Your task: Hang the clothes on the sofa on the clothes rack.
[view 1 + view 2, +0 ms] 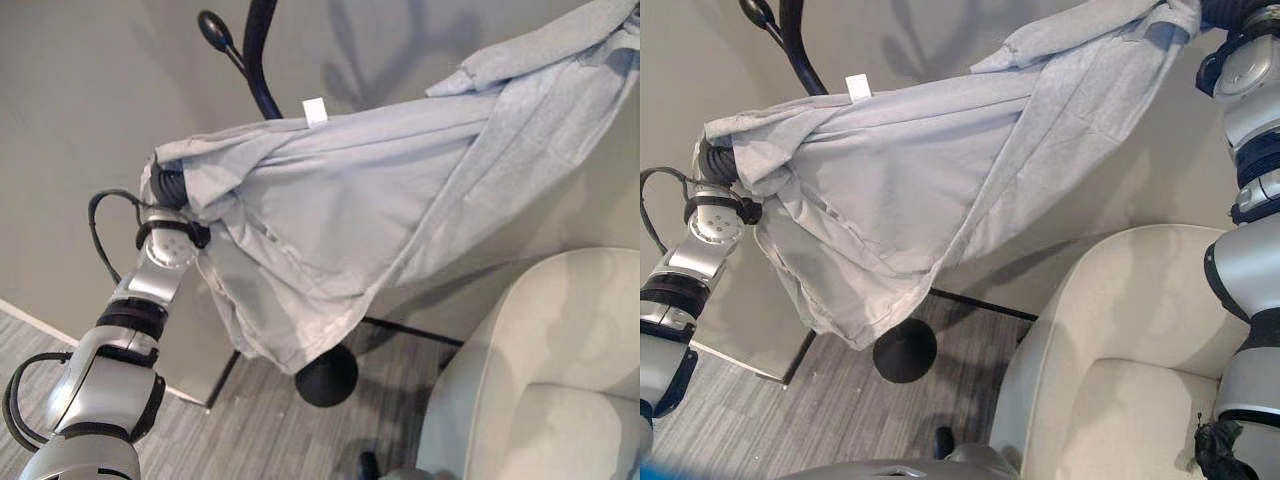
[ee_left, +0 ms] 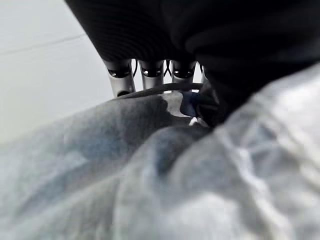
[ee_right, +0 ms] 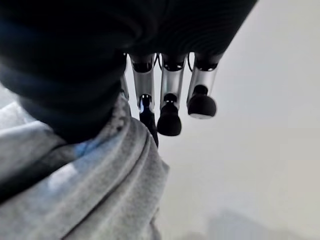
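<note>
Left hand (image 2: 150, 75) fingertips under garment (image 1: 340, 210)

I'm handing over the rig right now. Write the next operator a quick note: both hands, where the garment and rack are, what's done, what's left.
Left hand: under the grey garment, fingers mostly hidden, grip unclear.
Right hand: fingers curled on the garment's other end, held higher.
Garment: lifted off the sofa, stretched between both hands in front of the black clothes rack.
Done: pickup.
Left: drape it on the rack and let go.

The shirt (image 1: 340, 210) I hold is soft, matt grey cloth. My rack (image 1: 255, 50) looks like glossy black metal; the sofa (image 1: 1120, 330) is smooth, pale fabric.
</note>
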{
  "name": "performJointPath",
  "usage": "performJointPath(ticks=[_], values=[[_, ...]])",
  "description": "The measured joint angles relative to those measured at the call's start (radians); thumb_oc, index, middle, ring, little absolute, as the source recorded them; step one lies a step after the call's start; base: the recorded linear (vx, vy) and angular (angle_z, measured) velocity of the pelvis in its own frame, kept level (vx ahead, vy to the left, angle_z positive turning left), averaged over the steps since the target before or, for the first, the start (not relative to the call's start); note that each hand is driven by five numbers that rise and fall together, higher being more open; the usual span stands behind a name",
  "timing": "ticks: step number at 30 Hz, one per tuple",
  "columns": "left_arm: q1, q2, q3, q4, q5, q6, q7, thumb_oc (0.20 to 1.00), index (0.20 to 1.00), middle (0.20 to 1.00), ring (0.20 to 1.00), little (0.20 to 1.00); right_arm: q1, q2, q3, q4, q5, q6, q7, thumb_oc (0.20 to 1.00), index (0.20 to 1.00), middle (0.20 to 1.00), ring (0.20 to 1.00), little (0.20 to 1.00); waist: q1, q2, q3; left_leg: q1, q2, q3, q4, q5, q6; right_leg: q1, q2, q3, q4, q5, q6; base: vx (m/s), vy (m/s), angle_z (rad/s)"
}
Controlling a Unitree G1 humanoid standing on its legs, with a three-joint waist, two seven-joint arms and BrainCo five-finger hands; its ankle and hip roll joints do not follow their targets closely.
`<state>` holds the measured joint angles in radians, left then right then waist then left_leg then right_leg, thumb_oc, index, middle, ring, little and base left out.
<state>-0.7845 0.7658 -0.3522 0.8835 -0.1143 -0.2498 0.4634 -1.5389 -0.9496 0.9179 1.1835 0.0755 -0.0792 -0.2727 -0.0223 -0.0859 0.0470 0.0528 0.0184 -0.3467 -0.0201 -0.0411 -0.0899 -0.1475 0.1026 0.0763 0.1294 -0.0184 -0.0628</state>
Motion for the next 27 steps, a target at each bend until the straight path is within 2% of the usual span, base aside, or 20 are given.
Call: performJointPath(ticks=[2, 5, 7, 9, 11, 14, 17, 19, 22, 23, 24, 25, 26, 27], values=[[0.000, 0.000, -0.001, 0.021, 0.000, -0.001, 0.000, 0.200, 0.200, 0.200, 0.200, 0.200, 0.015, 0.014, -0.004, -0.008, 0.001, -0.002, 0.000, 0.200, 0.200, 0.200, 0.200, 0.200, -0.008, 0.000, 0.000, 0.001, 0.005, -0.023, -0.014, 0.003, -0.003, 0.001, 0.001, -0.010, -0.012, 0.003, -0.003, 0.06, -0.013, 0.10], [0.020, -0.006, 0.026, 0.035, 0.000, -0.001, 0.000, 0.200, 0.200, 0.200, 0.200, 0.200, 0.077, 0.031, -0.052, -0.035, 0.000, -0.001, -0.003, 0.200, 0.200, 0.200, 0.200, 0.200, -0.007, 0.000, 0.001, 0.001, 0.008, -0.022, -0.014, 0.003, -0.004, 0.026, -0.002, -0.012, -0.063, 0.029, 0.014, 0.05, -0.009, 0.05], [0.028, -0.011, 0.027, 0.048, -0.001, 0.011, 0.000, 0.200, 0.200, 0.200, 0.200, 0.200, 0.101, 0.042, -0.052, -0.036, 0.000, -0.008, -0.001, 0.200, 0.200, 0.200, 0.200, 0.200, -0.004, 0.001, 0.001, -0.002, 0.006, -0.022, -0.015, 0.003, -0.004, 0.036, -0.005, -0.012, -0.092, 0.043, 0.018, 0.04, -0.029, 0.07], [0.066, -0.015, 0.054, 0.054, -0.001, 0.011, -0.001, 0.200, 0.200, 0.200, 0.200, 0.200, 0.142, 0.059, -0.056, -0.058, -0.011, -0.015, -0.001, 0.200, 0.200, 0.200, 0.200, 0.200, -0.003, 0.001, 0.001, -0.012, 0.005, -0.021, -0.021, 0.003, -0.004, 0.043, -0.007, -0.012, -0.134, 0.067, 0.036, 0.03, -0.028, 0.05], [0.127, -0.046, 0.099, 0.064, -0.002, 0.011, -0.002, 0.200, 0.200, 0.200, 0.200, 0.200, 0.208, 0.072, -0.062, -0.097, -0.035, -0.021, 0.002, 0.200, 0.200, 0.200, 0.200, 0.200, -0.002, 0.001, 0.000, -0.010, 0.004, -0.021, -0.029, 0.003, -0.004, 0.052, -0.009, -0.012, -0.155, 0.078, 0.037, 0.00, 0.000, 0.00], [0.186, -0.092, 0.104, 0.095, -0.009, 0.017, -0.013, 0.200, 0.200, 0.200, 0.200, 0.200, 0.278, 0.110, -0.068, -0.119, -0.039, -0.030, 0.023, 0.200, 0.200, 0.200, 0.200, 0.200, 0.001, 0.002, 0.001, -0.018, 0.002, -0.020, -0.035, 0.003, -0.004, 0.050, -0.009, -0.012, -0.175, 0.100, 0.038, -0.03, -0.007, 0.00], [0.253, -0.188, 0.143, 0.145, -0.056, 0.011, -0.022, 0.200, 0.200, 0.200, 0.200, 0.200, 0.379, 0.173, -0.101, -0.175, -0.039, -0.038, 0.038, 0.200, 0.200, 0.200, 0.200, 0.200, 0.000, 0.004, 0.001, -0.018, 0.002, -0.012, -0.037, 0.003, -0.003, 0.046, -0.009, -0.006, -0.180, 0.113, 0.042, -0.05, 0.001, -0.08], [0.302, -0.281, 0.161, 0.173, -0.095, 0.013, -0.042, 0.200, 0.200, 0.200, 0.200, 0.200, 0.448, 0.220, -0.113, -0.205, -0.039, -0.043, 0.045, 0.200, 0.200, 0.200, 0.200, 0.200, 0.002, 0.008, 0.002, -0.018, 0.003, 0.007, -0.044, 0.003, -0.003, 0.036, -0.007, 0.009, -0.179, 0.121, 0.041, -0.02, 0.010, -0.21], [0.325, -0.355, 0.164, 0.181, -0.139, 0.011, -0.057, 0.200, 0.200, 0.200, 0.200, 0.200, 0.493, 0.268, -0.129, -0.208, -0.039, -0.055, 0.053, 0.200, 0.200, 0.200, 0.200, 0.200, -0.001, 0.009, 0.002, -0.035, 0.004, 0.013, -0.049, 0.008, 0.006, 0.014, -0.005, 0.023, -0.181, 0.139, 0.046, -0.02, 0.013, -0.18], [0.339, -0.401, 0.162, 0.170, -0.162, 0.010, -0.057, 0.200, 0.200, 0.200, 0.200, 0.200, 0.537, 0.274, -0.151, -0.230, -0.038, -0.058, 0.052, 0.200, 0.200, 0.200, 0.200, 0.200, -0.001, 0.010, 0.002, -0.033, 0.003, 0.017, -0.048, 0.009, 0.008, 0.015, -0.005, 0.028, -0.181, 0.142, 0.046, -0.03, 0.010, -0.06], [0.339, -0.401, 0.162, 0.170, -0.162, 0.010, -0.057, 0.200, 0.200, 0.200, 0.200, 0.200, 0.537, 0.274, -0.151, -0.230, -0.038, -0.058, 0.052, 0.200, 0.200, 0.200, 0.200, 0.200, -0.001, 0.010, 0.002, -0.033, 0.003, 0.017, -0.048, 0.009, 0.008, 0.015, -0.005, 0.028, -0.181, 0.142, 0.046, -0.05, 0.014, -0.20], [0.390, -0.468, 0.151, 0.150, -0.189, 0.002, -0.070, 0.200, 0.200, 0.200, 0.200, 0.200, 0.584, 0.309, -0.166, -0.251, -0.036, -0.062, 0.052, 0.200, 0.200, 0.200, 0.200, 0.200, -0.001, 0.018, 0.004, -0.034, 0.003, 0.034, -0.046, 0.010, 0.009, 0.010, -0.003, 0.037, -0.183, 0.146, 0.043, -0.04, 0.012, -0.19], [0.410, -0.498, 0.141, 0.140, -0.192, -0.003, -0.076, 0.200, 0.200, 0.200, 0.200, 0.200, 0.598, 0.326, -0.173, -0.269, -0.032, -0.062, 0.051, 0.200, 0.200, 0.200, 0.200, 0.200, -0.002, 0.021, 0.005, -0.034, 0.002, 0.036, -0.046, 0.012, 0.011, 0.011, -0.003, 0.040, -0.187, 0.151, 0.044, -0.04, 0.015, -0.23], [0.449, -0.523, 0.128, 0.092, -0.206, -0.009, -0.075, 0.200, 0.200, 0.200, 0.200, 0.200, 0.653, 0.351, -0.232, -0.316, -0.026, -0.064, 0.039, 0.200, 0.200, 0.200, 0.200, 0.200, -0.004, 0.027, 0.004, -0.031, 0.003, 0.040, -0.047, 0.012, 0.012, 0.013, -0.003, 0.043, -0.189, 0.156, 0.047, -0.01, 0.007, -0.09]])
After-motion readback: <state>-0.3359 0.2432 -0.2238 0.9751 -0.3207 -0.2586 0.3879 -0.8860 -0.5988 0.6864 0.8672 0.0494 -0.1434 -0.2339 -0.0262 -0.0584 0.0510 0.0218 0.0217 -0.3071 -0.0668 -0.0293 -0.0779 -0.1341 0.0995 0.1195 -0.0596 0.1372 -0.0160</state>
